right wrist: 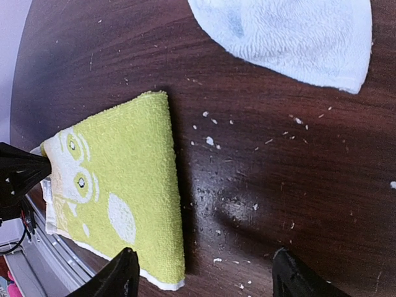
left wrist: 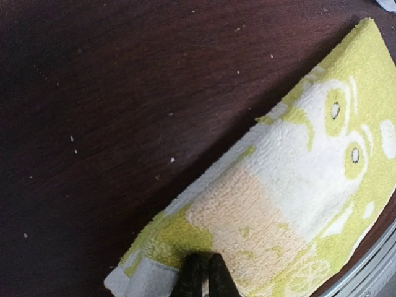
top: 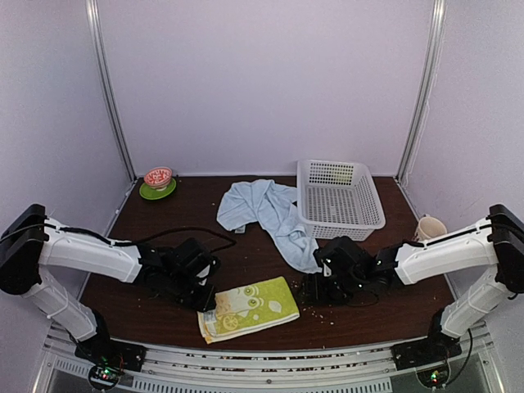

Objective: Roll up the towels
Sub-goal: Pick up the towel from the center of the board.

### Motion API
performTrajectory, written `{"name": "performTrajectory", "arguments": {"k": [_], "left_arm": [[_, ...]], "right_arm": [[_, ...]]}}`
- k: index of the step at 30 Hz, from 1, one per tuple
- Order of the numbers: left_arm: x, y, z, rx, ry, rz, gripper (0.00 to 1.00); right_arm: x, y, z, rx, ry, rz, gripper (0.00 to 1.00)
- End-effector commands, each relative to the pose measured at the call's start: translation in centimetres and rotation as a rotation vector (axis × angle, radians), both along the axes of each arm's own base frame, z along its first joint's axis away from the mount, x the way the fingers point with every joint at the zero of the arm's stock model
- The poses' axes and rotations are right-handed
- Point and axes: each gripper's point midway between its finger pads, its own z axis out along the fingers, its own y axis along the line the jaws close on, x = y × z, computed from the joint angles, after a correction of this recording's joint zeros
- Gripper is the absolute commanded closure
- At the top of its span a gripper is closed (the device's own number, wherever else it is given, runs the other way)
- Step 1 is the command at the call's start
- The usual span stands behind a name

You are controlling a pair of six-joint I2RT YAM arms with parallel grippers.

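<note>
1. Yellow-green towel: lime ground, white circles, two dark-centred eye-like rings, a pale peach patch, white hem.
2. Light-blue towel: plain pale blue.
3. Basket: white, with a grid of small holes.
4. Table: dark brown wood grain, flecked with white specks.
5. Saucer: bright green. Bowl: red-and-white pattern.
6. Mug: cream.
7. Arms: white shells, black joints.

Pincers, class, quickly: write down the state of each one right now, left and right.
Left pincer: closed, pinching the edge of the yellow-green towel.
Right pincer: open, holding nothing.
</note>
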Motion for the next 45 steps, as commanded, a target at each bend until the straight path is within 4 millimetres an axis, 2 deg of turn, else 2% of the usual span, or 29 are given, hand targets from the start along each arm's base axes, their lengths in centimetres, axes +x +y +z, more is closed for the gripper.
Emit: {"name": "performTrajectory", "arguments": {"k": [1,9,14,19,24,28,29,32,35,40,45], "left_arm": [[-0.4,0.9,-1.3,0.013,0.017,0.018,0.95],[-0.6,0.9,-1.8,0.006,0.018,0.015,0.97],[-0.6,0.7,-1.9,0.006,0.019,0.009,0.99],[-0.7,0.8,-2.0,0.006,0.023,0.007,0.99],[-0.7,0.7,-1.9,0.0,0.023,0.004,1.0],[-0.3,-0.1,-1.3,-0.016,0.012,-0.011,1.0],[-0.1,-0.4,-1.1,-0.021,0.006,-0.017,1.0],[0.9,-1.9,0.0,-0.041,-0.021,-0.039,1.0],[2.5,-4.6,1.7,-0.065,-0.05,-0.087,1.0],[4.9,-9.2,3.8,-0.11,-0.083,-0.162,1.0],[5.6,-11.3,5.1,-0.134,-0.089,-0.207,1.0]], "right_arm": [[-1.0,0.8,-0.3,0.06,0.042,0.007,0.27],[-1.5,1.1,-2.0,0.075,0.102,-0.012,0.35],[-1.5,1.8,-2.7,0.087,0.129,-0.011,0.44],[-1.7,2.0,-3.7,0.061,0.157,-0.006,0.61],[-1.7,1.0,-4.8,0.02,0.163,-0.036,0.78],[-1.0,0.6,-4.2,0.041,0.134,-0.072,0.95],[-0.8,0.4,-3.8,0.044,0.118,-0.081,0.99],[0.1,-0.4,-2.3,0.042,0.056,-0.112,1.0],[0.4,-2.0,-1.1,0.003,0.003,-0.136,1.0],[0.2,-5.5,-0.4,-0.088,-0.051,-0.184,1.0],[0.3,-7.7,-0.2,-0.17,-0.086,-0.217,1.0]]}}
